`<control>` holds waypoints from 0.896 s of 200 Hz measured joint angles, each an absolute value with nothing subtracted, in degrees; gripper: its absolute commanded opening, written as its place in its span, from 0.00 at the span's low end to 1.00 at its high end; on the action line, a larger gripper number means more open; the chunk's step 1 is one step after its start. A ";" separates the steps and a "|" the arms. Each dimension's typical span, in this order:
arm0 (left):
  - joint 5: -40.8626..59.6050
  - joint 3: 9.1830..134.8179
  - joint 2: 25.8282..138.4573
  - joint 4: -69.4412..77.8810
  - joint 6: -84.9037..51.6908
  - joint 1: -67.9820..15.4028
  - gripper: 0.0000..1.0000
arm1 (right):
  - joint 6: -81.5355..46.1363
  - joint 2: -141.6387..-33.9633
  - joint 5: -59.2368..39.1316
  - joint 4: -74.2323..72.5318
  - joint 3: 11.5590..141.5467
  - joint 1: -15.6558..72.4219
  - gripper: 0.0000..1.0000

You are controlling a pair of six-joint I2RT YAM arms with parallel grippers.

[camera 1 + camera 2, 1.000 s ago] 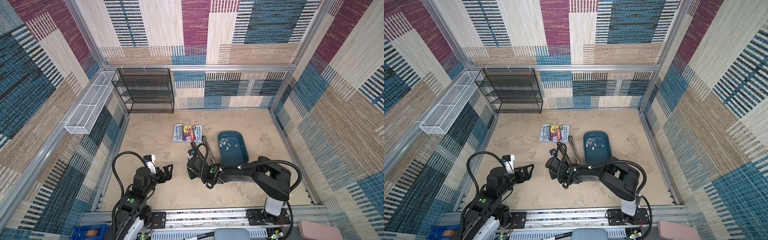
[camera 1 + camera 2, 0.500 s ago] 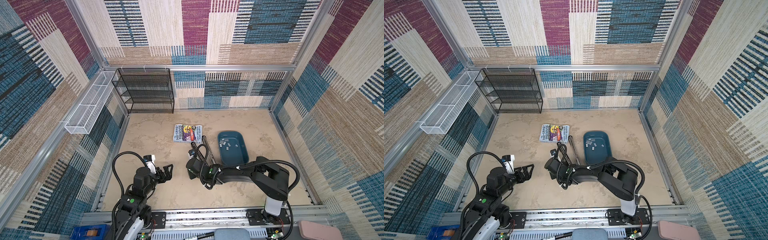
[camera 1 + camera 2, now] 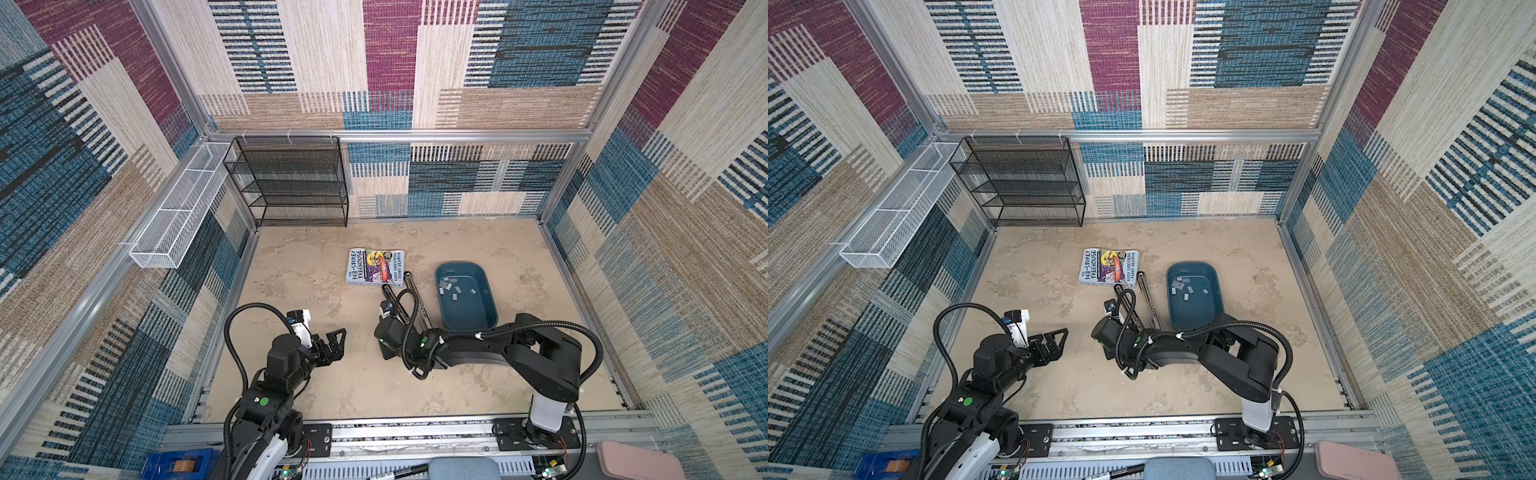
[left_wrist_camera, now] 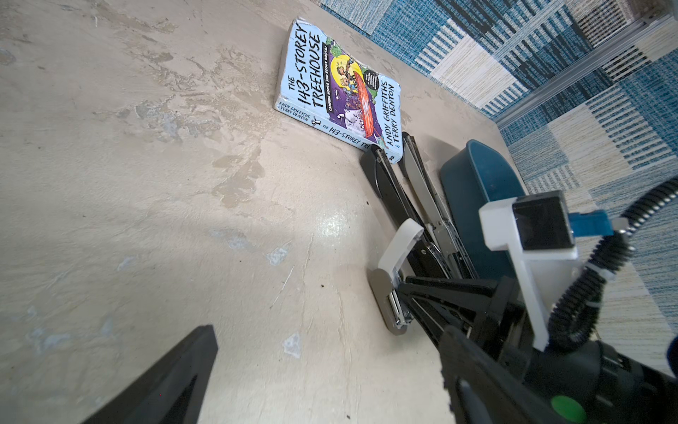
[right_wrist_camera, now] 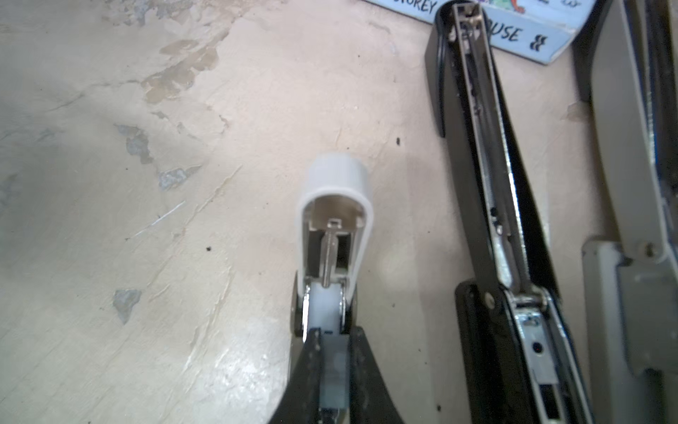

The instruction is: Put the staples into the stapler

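Note:
My right gripper (image 5: 332,352) is shut on a strip of staples at a small white and grey stapler (image 5: 335,205). The stapler's white lid is hinged up, showing its spring rail, and its grey base (image 4: 385,304) rests on the table. In both top views this grip lies hidden under the right wrist (image 3: 390,332). Other staples (image 3: 455,286) (image 3: 1185,286) lie loose in the far end of a dark blue tray (image 3: 469,320). My left gripper (image 3: 332,343) (image 4: 326,381) hovers open and empty to the left of the stapler.
Two long staplers, a black one (image 5: 488,165) and a grey one (image 4: 422,183), lie opened flat between the small stapler and the tray. A paperback book (image 3: 376,267) lies just beyond them. A black mesh shelf (image 3: 291,183) stands at the back left.
The right arm has edged very slightly to the right with the staples. The left arm has not moved.

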State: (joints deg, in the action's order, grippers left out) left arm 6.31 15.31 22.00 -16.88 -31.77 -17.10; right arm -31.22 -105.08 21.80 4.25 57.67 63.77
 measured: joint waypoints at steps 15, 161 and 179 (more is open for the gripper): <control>6.31 15.31 22.00 -16.86 -31.77 -17.10 0.99 | -31.42 -104.73 21.56 4.45 58.02 64.20 0.04; 6.31 15.20 22.00 -16.86 -31.77 -17.12 0.99 | -32.88 -106.28 23.00 5.45 59.72 64.86 0.06; 6.31 15.20 22.00 -16.86 -31.77 -17.10 0.99 | -32.88 -106.48 23.07 5.39 59.72 64.86 0.06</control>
